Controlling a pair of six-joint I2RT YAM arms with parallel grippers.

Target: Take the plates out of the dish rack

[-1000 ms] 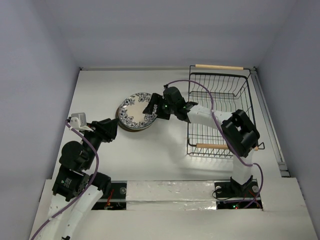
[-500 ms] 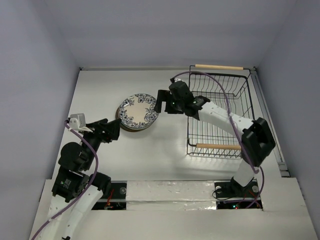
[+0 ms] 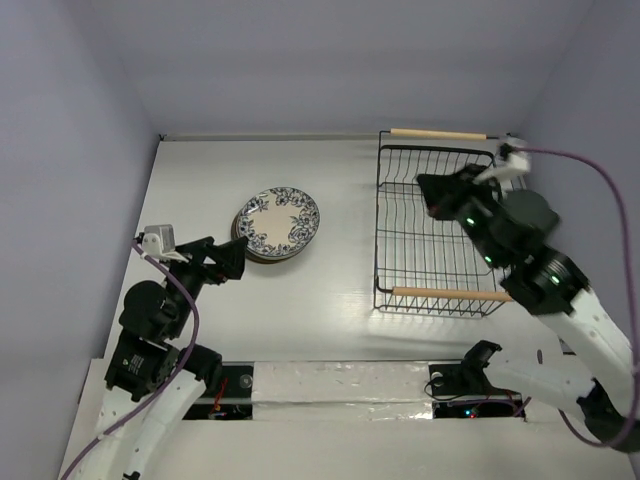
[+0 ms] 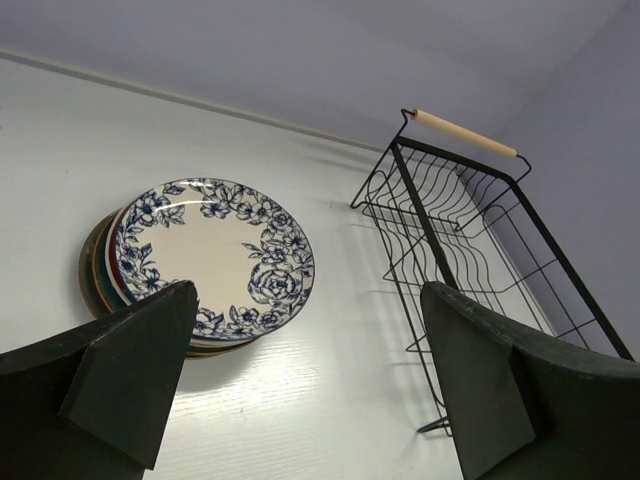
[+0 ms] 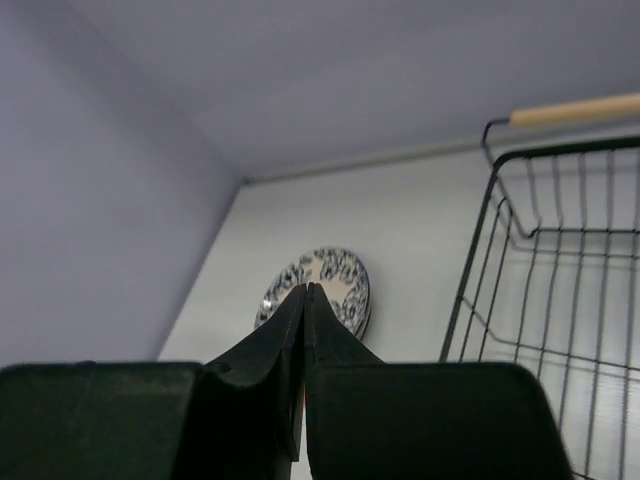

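The plates point(image 3: 277, 224) are sitting stacked on the table point(image 3: 330, 300), the white one with blue flowers on top, just ahead of the left gripper point(image 3: 236, 261), whose jaws are gaping wide, holding nothing. The black wire rack point(image 3: 440, 293) with wooden handles is lying below the right gripper point(image 3: 430, 190), pinched closed on nothing. A second ago that gripper was at the stack's edge; the left was narrower.

The top view looks steeply down from above and behind the arms, taking in the whole counter point(image 3: 200, 180). The left wrist view sits low and close, facing the plates point(image 4: 205, 255) and dish rack point(image 4: 470, 240). The right wrist view looks from the rack side towards the far-off plates. All three views share both.
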